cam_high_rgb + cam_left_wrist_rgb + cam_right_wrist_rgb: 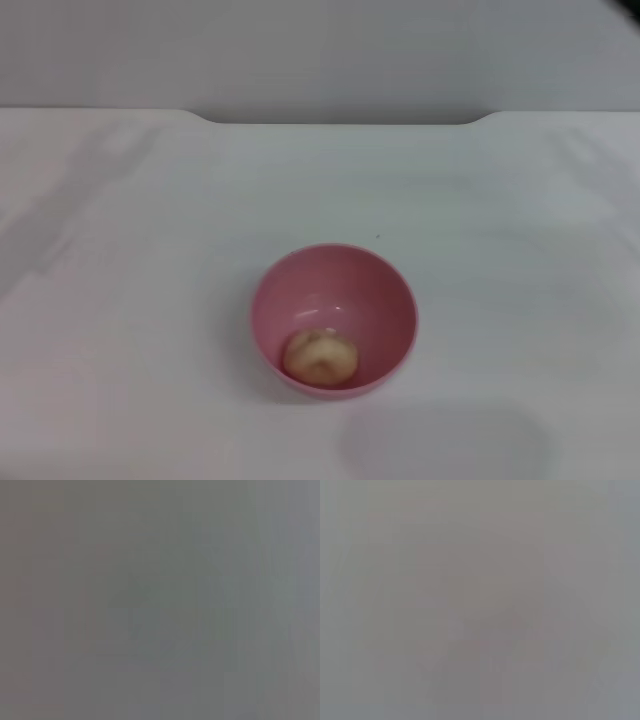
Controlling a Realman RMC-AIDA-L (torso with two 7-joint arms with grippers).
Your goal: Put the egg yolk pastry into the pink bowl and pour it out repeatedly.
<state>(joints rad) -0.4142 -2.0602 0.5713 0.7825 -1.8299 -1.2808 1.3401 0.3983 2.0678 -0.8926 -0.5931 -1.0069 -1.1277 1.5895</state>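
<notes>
Pink bowl (334,320) was found upright on the white surface (520,250), egg yolk pastry (319,358) resting inside against its near wall, presumably loaded for pouring. Neither hand was seen in any view, so their state could not be told.

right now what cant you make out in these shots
- Both tools: outside the head view's edges, so position and state are not visible.
- Left wrist view: flat grey blur, nothing recognisable.
- Right wrist view: the same.
- Underside of the egg yolk pastry: hidden in the pink bowl in the head view.
- Table front edge: cut off.
</notes>
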